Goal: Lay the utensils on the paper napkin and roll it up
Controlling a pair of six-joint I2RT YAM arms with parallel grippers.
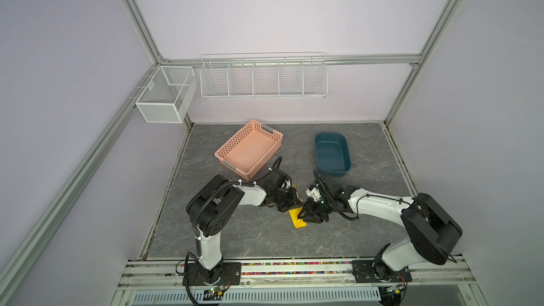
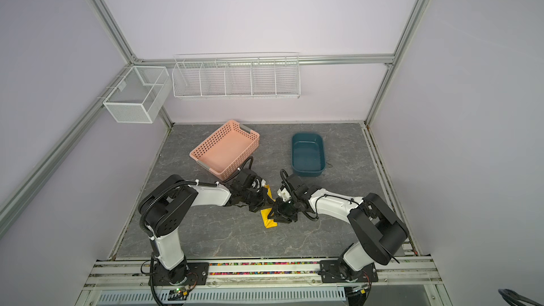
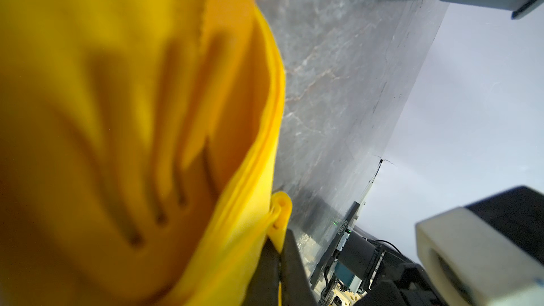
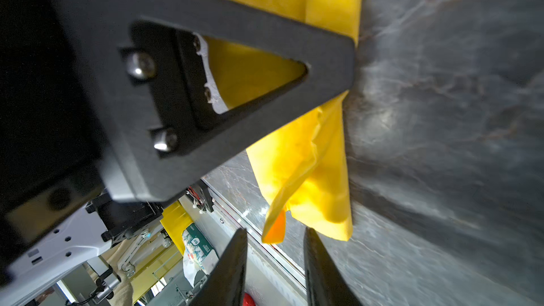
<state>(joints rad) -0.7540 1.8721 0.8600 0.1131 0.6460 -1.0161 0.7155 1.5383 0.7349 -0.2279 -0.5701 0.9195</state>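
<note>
I see both arms bent inward over the grey table (image 1: pixel 250 231), meeting low above the paper napkin (image 1: pixel 298 219). In both top views they hide most of its folded bundle. The left gripper (image 1: pixel 290 205) pinches its edge. The right gripper (image 4: pixel 275 232) stands slightly parted and empty beside a loose corner. Of the utensils (image 3: pixel 179 186) I make out only blurred streaks through the paper.

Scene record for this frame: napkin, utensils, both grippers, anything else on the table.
napkin: yellow, loosely rolled, on the table between both grippers
utensils: only dim slim shapes through the paper, left wrist view
left gripper: shut on the napkin's edge
right gripper: open, tips beside the napkin
behind: pink basket, blue tub
</note>
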